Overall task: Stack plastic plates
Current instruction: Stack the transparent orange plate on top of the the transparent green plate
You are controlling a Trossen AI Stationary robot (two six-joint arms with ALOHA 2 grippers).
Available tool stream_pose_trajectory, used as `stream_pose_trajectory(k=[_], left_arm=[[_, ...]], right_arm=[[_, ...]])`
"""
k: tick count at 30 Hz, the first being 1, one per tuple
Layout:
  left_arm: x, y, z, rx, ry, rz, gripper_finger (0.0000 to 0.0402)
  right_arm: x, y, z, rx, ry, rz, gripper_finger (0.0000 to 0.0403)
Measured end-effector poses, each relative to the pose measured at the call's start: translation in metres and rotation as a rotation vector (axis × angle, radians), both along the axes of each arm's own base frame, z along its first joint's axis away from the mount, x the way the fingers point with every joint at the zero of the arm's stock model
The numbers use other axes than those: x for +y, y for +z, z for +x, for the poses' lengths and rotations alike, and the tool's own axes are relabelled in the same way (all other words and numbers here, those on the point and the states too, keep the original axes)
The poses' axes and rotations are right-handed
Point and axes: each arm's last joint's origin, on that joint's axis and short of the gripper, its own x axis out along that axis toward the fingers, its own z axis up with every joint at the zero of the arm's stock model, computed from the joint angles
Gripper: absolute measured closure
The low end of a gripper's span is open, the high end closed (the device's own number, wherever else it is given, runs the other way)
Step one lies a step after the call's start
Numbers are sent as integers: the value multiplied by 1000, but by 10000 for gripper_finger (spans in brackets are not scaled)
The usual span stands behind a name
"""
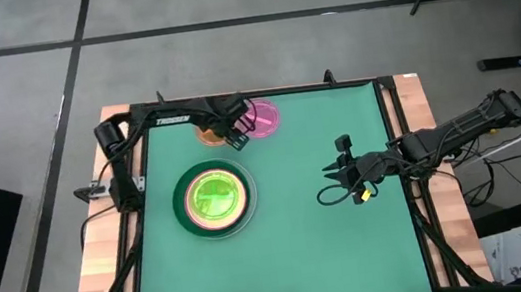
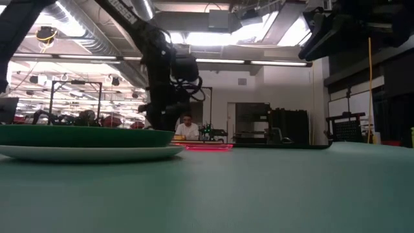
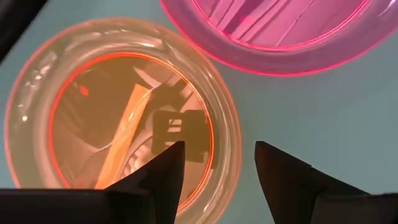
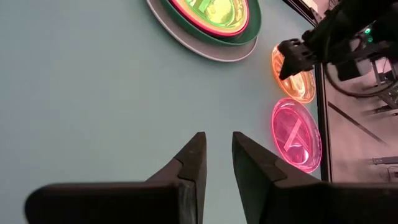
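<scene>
Plates partly stacked on green surface (image 1: 305,251), two small ones loose at far edge.
Stack (image 1: 214,200) left of centre: white plate at bottom, dark green above, green on top. Pink plate (image 1: 262,119) and orange plate (image 1: 210,132) just beside each other. Left end effector (image 3: 217,177) over orange plate's rim, fingers apart. Right end effector (image 4: 217,155) hangs mid-right, fingers narrowly apart, empty.

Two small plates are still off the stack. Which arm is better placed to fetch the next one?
Left. Its pincer hangs open right over the orange plate, straddling its rim, beside the pink plate. The right pincer sits mid-table, far from both.
</scene>
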Motion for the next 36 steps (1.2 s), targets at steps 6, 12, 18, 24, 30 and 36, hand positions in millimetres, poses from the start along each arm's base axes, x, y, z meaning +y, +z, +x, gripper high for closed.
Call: stream_pose_trajectory(k=[6,12,18,24,30,36], left_arm=[[1,-12,2,26,0,-17,212],[2,-19,4,44,5,-6,212],[3,-21,4,45,6,-3,212],[3,-21,5,38,7,1,232],[3,-21,5,37,7,2,264],[3,-21,5,38,7,1,286]], right_arm=[[0,0,0,0,0,0,331],[0,0,0,0,0,0,331],[0,0,0,0,0,0,331],[0,0,0,0,0,0,331],[0,0,0,0,0,0,331],[0,0,0,0,0,0,331]])
